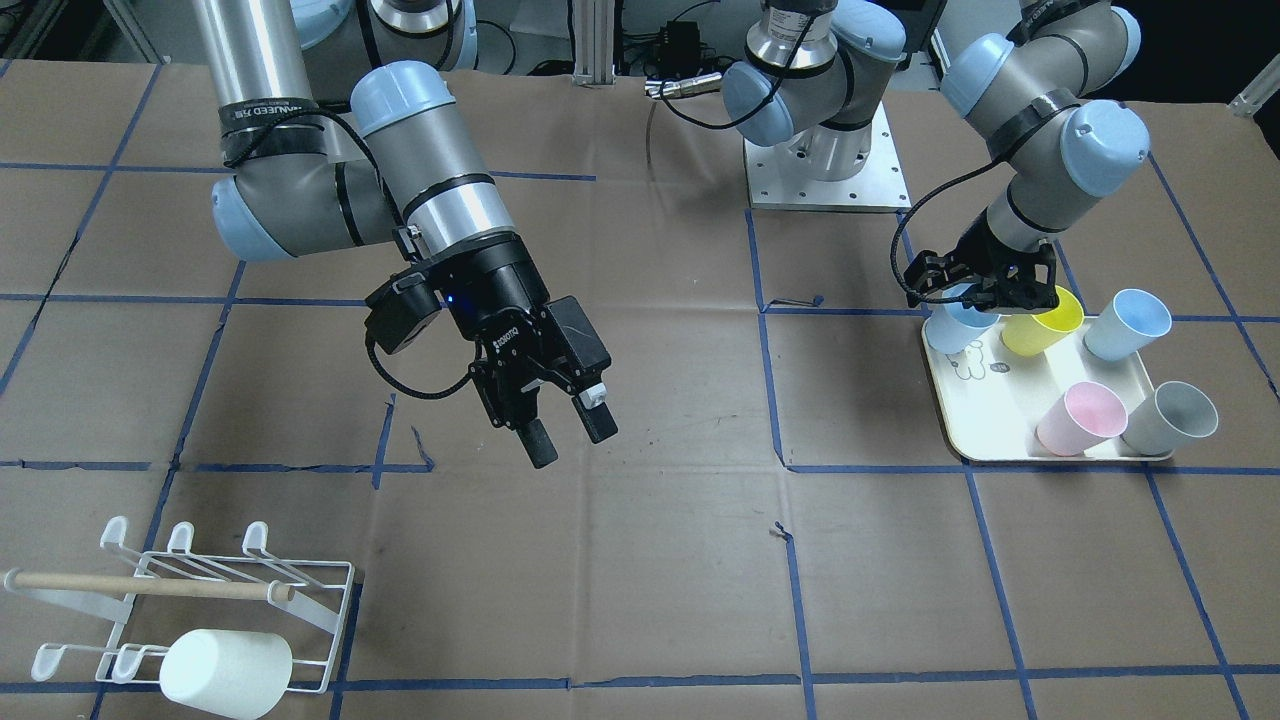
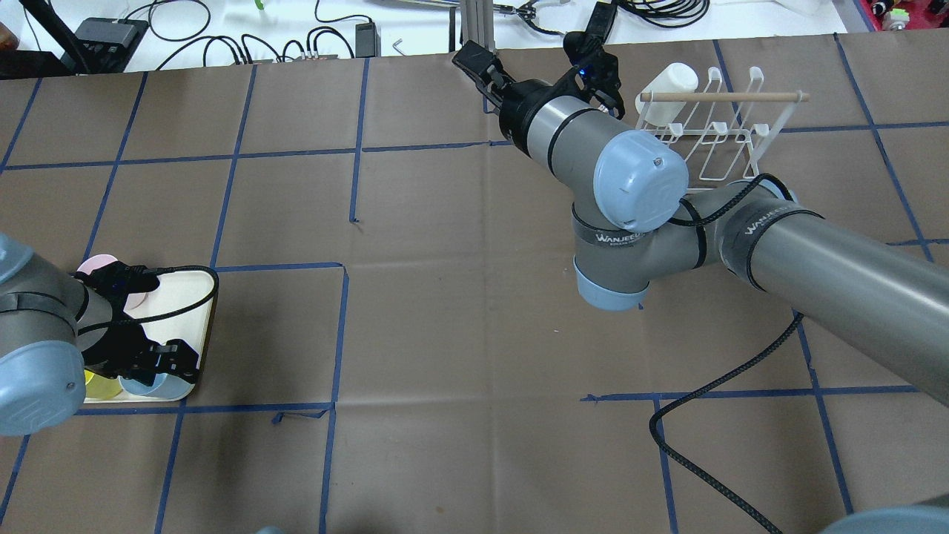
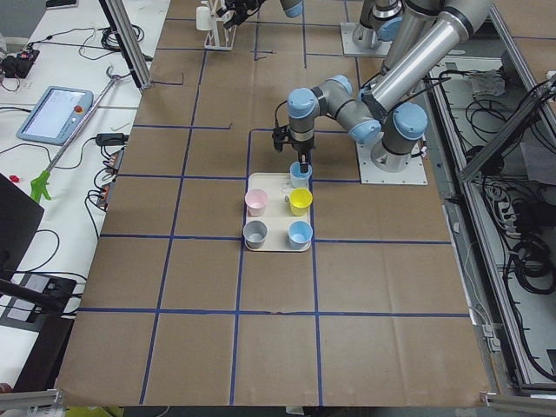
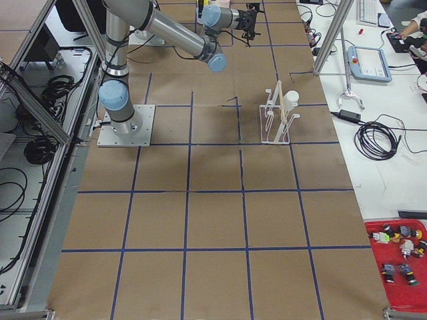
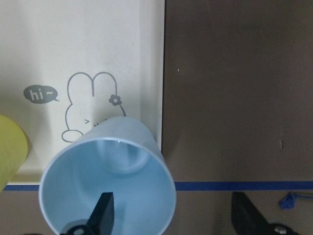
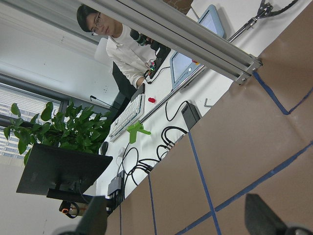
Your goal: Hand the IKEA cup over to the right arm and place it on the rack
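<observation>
A light-blue IKEA cup (image 5: 107, 186) stands upright at a corner of the cream tray (image 1: 985, 405). My left gripper (image 1: 985, 298) is open and straddles its wall: in the left wrist view one finger (image 5: 102, 213) is inside the cup and the other (image 5: 249, 215) is outside. The cup also shows in the front-facing view (image 1: 955, 328). My right gripper (image 1: 565, 430) is open and empty, held above the middle of the table. The white wire rack (image 1: 300, 600) with a wooden dowel (image 1: 150, 585) holds a white cup (image 1: 225, 670) lying on its side.
The tray also carries a yellow cup (image 1: 1045, 322), another light-blue cup (image 1: 1128, 325), a pink cup (image 1: 1080, 418) and a grey cup (image 1: 1170, 418). The table is brown with a blue tape grid. A person (image 6: 117, 44) sits at a desk beyond the table's end.
</observation>
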Tool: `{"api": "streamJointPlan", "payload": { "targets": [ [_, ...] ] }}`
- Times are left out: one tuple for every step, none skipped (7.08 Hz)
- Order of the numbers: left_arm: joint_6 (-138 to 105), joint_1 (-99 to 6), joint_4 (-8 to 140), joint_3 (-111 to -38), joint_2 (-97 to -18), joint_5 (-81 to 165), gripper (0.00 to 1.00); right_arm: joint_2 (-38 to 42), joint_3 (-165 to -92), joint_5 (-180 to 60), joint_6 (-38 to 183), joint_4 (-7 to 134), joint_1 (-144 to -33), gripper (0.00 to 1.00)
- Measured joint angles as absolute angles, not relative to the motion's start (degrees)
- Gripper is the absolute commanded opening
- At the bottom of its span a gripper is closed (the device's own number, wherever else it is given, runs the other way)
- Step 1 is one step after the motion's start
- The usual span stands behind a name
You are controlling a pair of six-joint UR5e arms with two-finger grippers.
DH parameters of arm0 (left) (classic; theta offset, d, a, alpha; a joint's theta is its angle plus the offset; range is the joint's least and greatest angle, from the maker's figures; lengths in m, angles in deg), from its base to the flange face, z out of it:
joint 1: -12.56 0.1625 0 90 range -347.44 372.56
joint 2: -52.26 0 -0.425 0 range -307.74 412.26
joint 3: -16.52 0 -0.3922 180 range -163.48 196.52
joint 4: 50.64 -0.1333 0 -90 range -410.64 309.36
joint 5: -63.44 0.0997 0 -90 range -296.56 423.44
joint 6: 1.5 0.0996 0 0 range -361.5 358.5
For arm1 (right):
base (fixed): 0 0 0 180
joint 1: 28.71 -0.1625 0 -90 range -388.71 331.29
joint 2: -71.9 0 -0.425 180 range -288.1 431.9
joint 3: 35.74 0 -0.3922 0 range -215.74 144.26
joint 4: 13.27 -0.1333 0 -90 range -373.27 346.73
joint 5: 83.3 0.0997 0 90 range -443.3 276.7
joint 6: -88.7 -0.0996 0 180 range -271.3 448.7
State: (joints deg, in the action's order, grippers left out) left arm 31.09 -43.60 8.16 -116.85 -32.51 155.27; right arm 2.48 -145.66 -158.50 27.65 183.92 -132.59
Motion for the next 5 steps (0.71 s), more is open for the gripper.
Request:
{"api": "streamJointPlan", "payload": {
  "targets": [
    [31.13,-43.60,8.01,-116.80,-32.54,155.31,0.00,2.54,-145.67,-158.50,27.65,183.94,-132.38,1.00],
    [31.16,-43.60,7.84,-116.68,-32.56,155.37,0.00,2.50,-145.66,-158.49,27.68,183.95,-131.75,1.00],
    [31.18,-43.60,7.76,-116.32,-32.53,155.96,0.00,2.28,-145.66,-158.54,27.69,183.93,-130.75,1.00],
    [31.11,-43.61,7.94,-115.18,-32.32,157.04,0.00,1.96,-145.69,-158.57,27.70,183.90,-129.76,1.00],
    [30.87,-43.76,9.39,-112.50,-31.76,157.66,0.00,1.68,-145.86,-158.62,27.71,183.89,-128.97,1.00]
  ]
}}
